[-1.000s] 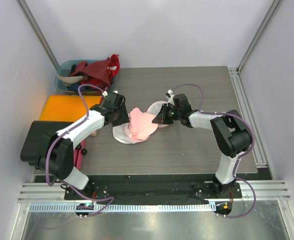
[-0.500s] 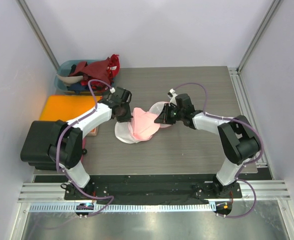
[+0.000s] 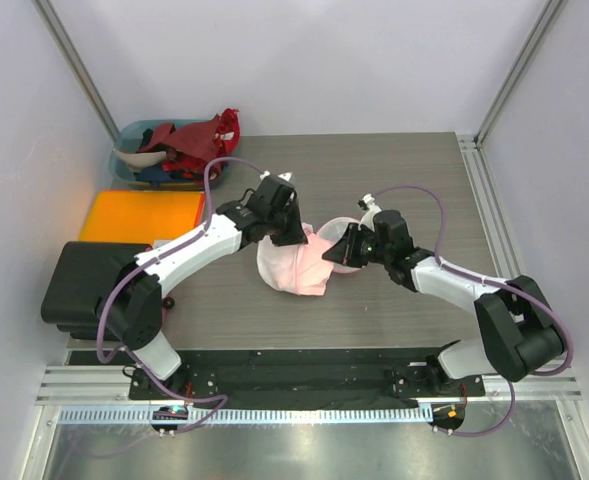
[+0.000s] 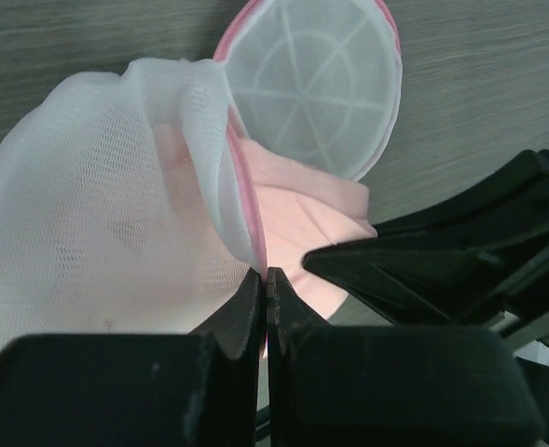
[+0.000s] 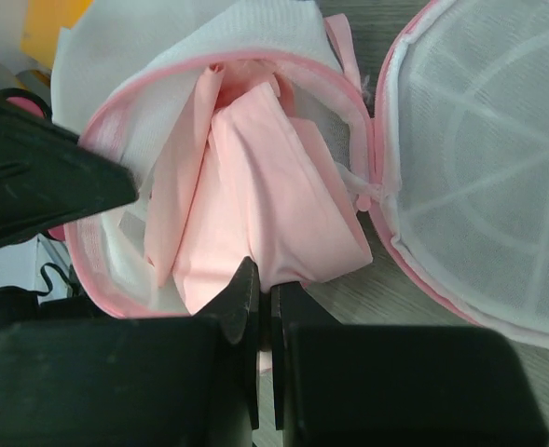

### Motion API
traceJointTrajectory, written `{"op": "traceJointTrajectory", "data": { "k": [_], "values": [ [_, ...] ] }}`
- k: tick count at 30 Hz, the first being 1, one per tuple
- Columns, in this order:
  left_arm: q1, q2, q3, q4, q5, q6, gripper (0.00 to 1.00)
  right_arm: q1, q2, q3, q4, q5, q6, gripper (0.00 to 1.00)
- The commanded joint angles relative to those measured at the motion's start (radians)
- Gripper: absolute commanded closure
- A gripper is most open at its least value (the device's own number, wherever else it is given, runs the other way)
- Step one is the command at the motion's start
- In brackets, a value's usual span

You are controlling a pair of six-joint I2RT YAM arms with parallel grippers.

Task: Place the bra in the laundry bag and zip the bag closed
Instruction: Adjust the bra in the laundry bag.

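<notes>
Open on the table (image 3: 414,170), one white mesh laundry bag (image 3: 274,262) holds one pink bra (image 3: 311,262). The bra is folded and stuffed into the bag's mouth, and its lower fold spills over the pink-trimmed rim. The bag's round panel (image 5: 479,186), stiffened with spokes, is flipped out at a tilt just right of the right gripper's fingers.

The left gripper (image 4: 267,277) has its fingers pressed together on the pink zip trim at the edge of the mesh wall. The mesh billows to the left of those fingers, and the bra lies just beyond and to their right. The right gripper (image 5: 265,291) also has its fingers shut. It clamps the bra's overhanging fold. The two grippers face each other across the mouth, close together, with the bra between them.

Well apart from both pairs of fingers, beyond the left arm, one teal bin (image 3: 126,133) holds a heap of red and dark garments (image 3: 199,140). One orange slab (image 3: 139,215) lies just in front of the bin.
</notes>
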Motion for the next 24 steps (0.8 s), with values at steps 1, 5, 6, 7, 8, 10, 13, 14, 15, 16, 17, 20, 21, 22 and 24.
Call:
{"op": "traceJointTrajectory", "data": {
  "k": [1, 5, 6, 7, 8, 10, 13, 14, 15, 16, 17, 20, 21, 22, 24],
  "values": [
    [0.007, -0.109, -0.061, 0.082, 0.041, -0.059, 1.0, 0.007, 0.017, -0.004, 0.201, 0.013, 0.068, 0.99],
    [0.034, -0.111, -0.099, 0.053, 0.033, -0.049, 0.92, 0.008, 0.079, 0.019, 0.288, -0.013, 0.095, 0.99],
    [0.044, -0.109, -0.102, 0.052, 0.061, -0.045, 0.89, 0.008, 0.093, 0.019, 0.304, -0.018, 0.102, 0.99],
    [0.05, -0.111, -0.107, 0.043, 0.061, -0.033, 0.86, 0.007, 0.103, 0.024, 0.308, -0.03, 0.106, 0.99],
    [0.059, -0.123, -0.119, 0.044, 0.05, -0.025, 0.77, 0.008, 0.114, 0.036, 0.311, -0.041, 0.109, 0.99],
    [0.074, -0.146, -0.134, 0.047, 0.042, -0.019, 0.63, 0.008, 0.151, 0.045, 0.328, -0.058, 0.132, 0.99],
    [0.1, -0.197, -0.142, 0.0, -0.028, 0.001, 0.47, 0.008, 0.192, 0.036, 0.4, -0.078, 0.164, 0.99],
    [0.119, -0.229, -0.144, -0.016, -0.051, 0.01, 0.45, 0.008, 0.201, 0.042, 0.41, -0.082, 0.172, 0.99],
    [0.129, -0.246, -0.151, -0.026, -0.083, 0.01, 0.43, 0.008, 0.211, 0.048, 0.408, -0.084, 0.172, 0.99],
    [0.142, -0.264, -0.174, -0.042, -0.144, 0.007, 0.43, 0.008, 0.235, 0.056, 0.404, -0.087, 0.172, 0.99],
    [0.175, -0.281, -0.194, -0.046, -0.174, -0.025, 0.44, 0.008, 0.243, 0.069, 0.403, -0.093, 0.175, 0.99],
    [0.264, -0.346, -0.3, -0.019, -0.229, -0.101, 0.48, 0.008, 0.27, 0.089, 0.414, -0.099, 0.187, 0.99],
    [0.283, -0.365, -0.327, 0.01, -0.238, -0.153, 0.48, 0.008, 0.277, 0.094, 0.419, -0.104, 0.195, 0.99],
    [0.297, -0.37, -0.379, 0.027, -0.26, -0.178, 0.49, 0.01, 0.284, 0.1, 0.416, -0.105, 0.2, 0.99],
    [0.318, -0.364, -0.412, 0.056, -0.324, -0.227, 0.53, 0.01, 0.301, 0.114, 0.408, -0.105, 0.209, 0.99]
  ]
}}
